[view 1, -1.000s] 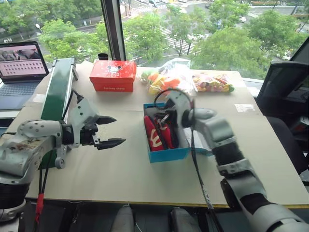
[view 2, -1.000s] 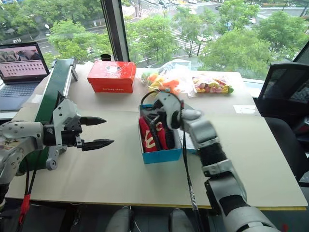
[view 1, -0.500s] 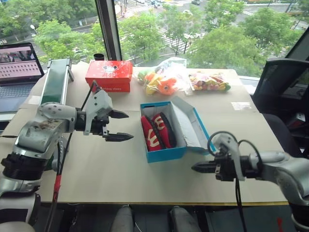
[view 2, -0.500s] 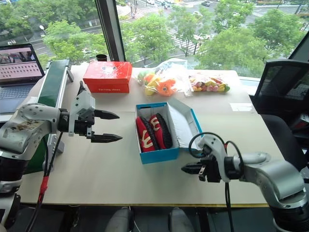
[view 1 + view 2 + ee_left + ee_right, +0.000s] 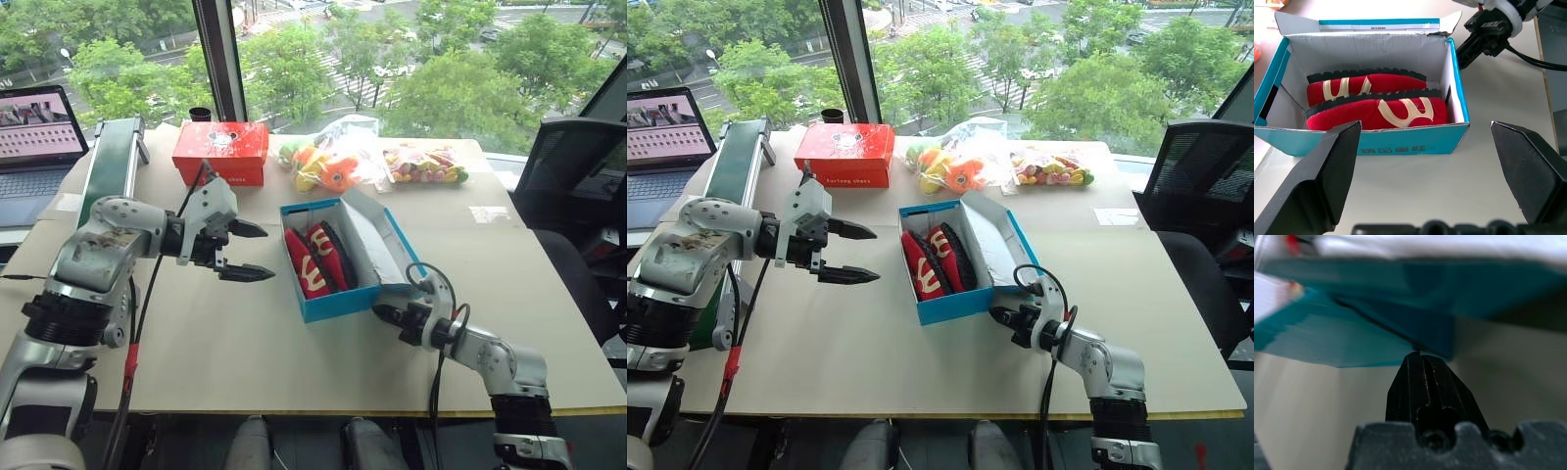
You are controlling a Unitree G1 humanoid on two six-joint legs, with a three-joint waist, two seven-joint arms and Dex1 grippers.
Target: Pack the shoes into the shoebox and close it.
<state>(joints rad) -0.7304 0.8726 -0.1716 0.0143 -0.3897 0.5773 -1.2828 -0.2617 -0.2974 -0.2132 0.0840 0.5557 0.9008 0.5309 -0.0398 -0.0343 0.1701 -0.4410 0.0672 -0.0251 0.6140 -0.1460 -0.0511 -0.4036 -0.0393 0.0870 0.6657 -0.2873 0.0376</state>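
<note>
Already both shoes point(image 5: 318, 261) lie side by side on their edges inside the shoebox point(image 5: 338, 305), which sits mid-counter point(image 5: 225, 352) with its lid point(image 5: 377, 235) tipped open toward the robot's right. Left of the box, the left claw point(image 5: 247, 253) hangs above the counter with its two black fingers spread wide, pointing at the box's long side and touching nothing. Low at the box's near right corner sits the right claw point(image 5: 382, 313), fingers pressed together with nothing between them, their tips right at the blue cardboard beneath the open lid. Toward the window stand a red box point(image 5: 220, 153) with a white logo and clear bags of orange-and-yellow toys point(image 5: 328, 166). A laptop point(image 5: 39, 137) sits off the counter's far left.
</note>
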